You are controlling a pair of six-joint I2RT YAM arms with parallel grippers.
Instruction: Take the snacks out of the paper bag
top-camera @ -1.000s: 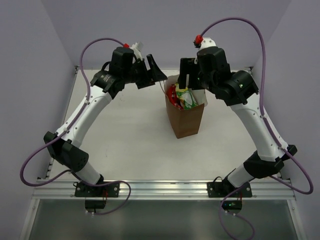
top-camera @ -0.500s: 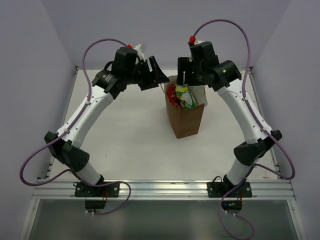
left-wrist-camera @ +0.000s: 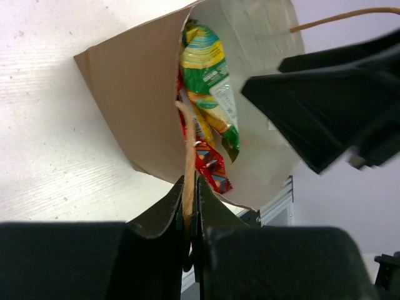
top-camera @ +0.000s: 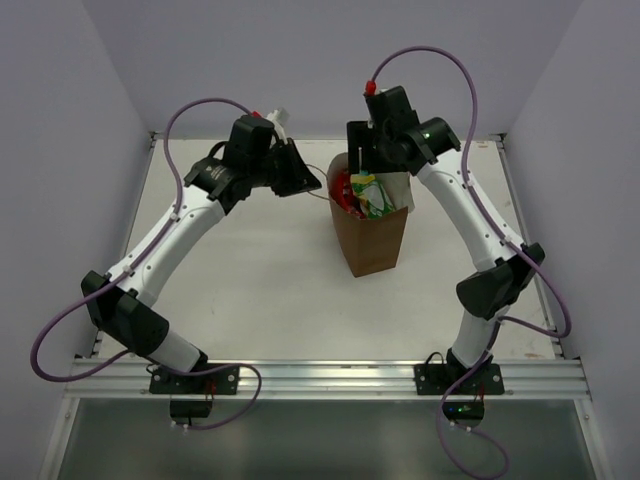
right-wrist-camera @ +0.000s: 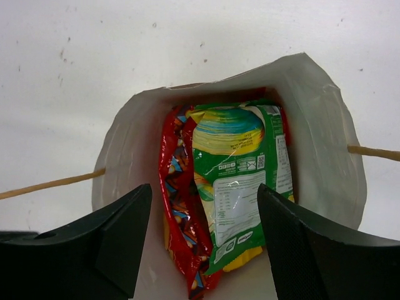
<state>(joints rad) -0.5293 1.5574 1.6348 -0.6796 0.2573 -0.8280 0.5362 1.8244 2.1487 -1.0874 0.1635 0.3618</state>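
Black left gripper [left-wrist-camera: 190, 184]: fingers pinched together on one loop handle [left-wrist-camera: 188, 147] of the paper bag [top-camera: 372, 240]. It sits lower and nearer the bag's left rim than a second ago.
Black right gripper [right-wrist-camera: 203, 190]: fingers spread wide, nothing held, poised over the bag mouth. It has moved lower since a second ago.
Bag: upright and unmoved, middle of the table [top-camera: 250, 290], nearer the far edge. Second handle [right-wrist-camera: 375, 152] is free.
Snacks: inside the bag, green-yellow packet [right-wrist-camera: 234, 169] lying against red packets [right-wrist-camera: 178, 187] with blue-orange triangles.
Writing: white panel of small print on the green-yellow packet, too small to read; no brand legible.
Left arm: reaches from the near-left corner, forearm angled inward.
Right arm: elbow drawn in from the right edge, wrist pointing down.
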